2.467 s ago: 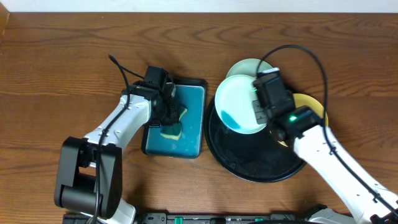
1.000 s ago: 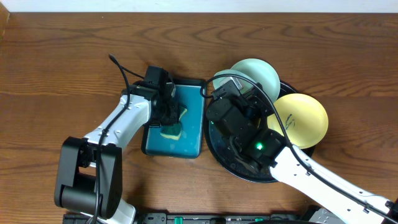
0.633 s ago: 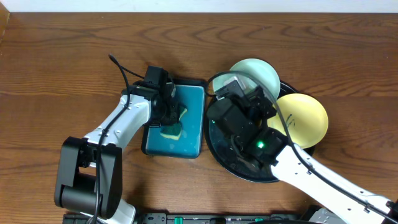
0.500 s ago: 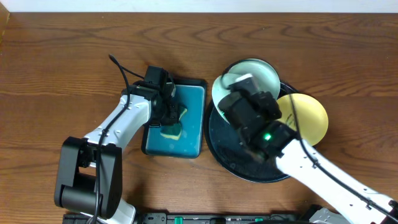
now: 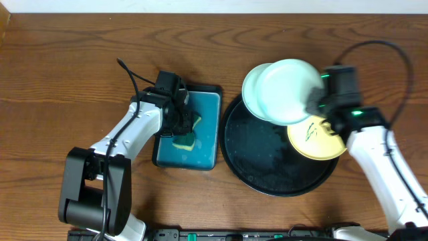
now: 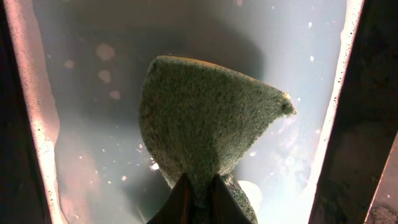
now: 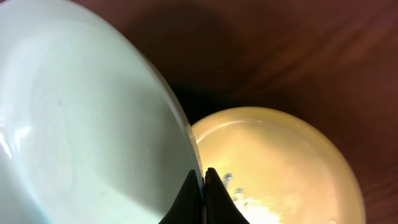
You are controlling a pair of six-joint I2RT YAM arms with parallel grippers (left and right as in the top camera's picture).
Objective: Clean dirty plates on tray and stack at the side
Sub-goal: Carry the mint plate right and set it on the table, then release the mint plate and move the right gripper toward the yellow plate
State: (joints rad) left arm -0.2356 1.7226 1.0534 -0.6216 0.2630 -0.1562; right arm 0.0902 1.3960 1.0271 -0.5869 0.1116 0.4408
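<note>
1. The right tool (image 7: 201,184) is clamped on the rim of a pale mint plate (image 5: 289,88), which it holds over the far edge of the black tray (image 5: 267,157).
2. A second pale plate (image 5: 250,94) shows from under the held one, at the tray's far-left rim.
3. The yellow plate (image 5: 314,142), marked with a teal-green scribble, lies at the tray's right side, partly under the held plate.
4. Left of the tray, the left tool (image 6: 198,190) pinches a sponge (image 6: 205,118) over the teal tray (image 5: 207,114) on the counter (image 5: 67,53).

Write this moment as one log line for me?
Left fingers: shut on sponge over teal tray | Right fingers: shut on mint plate, at its rim | Yellow plate: on black tray, scribbled
</note>
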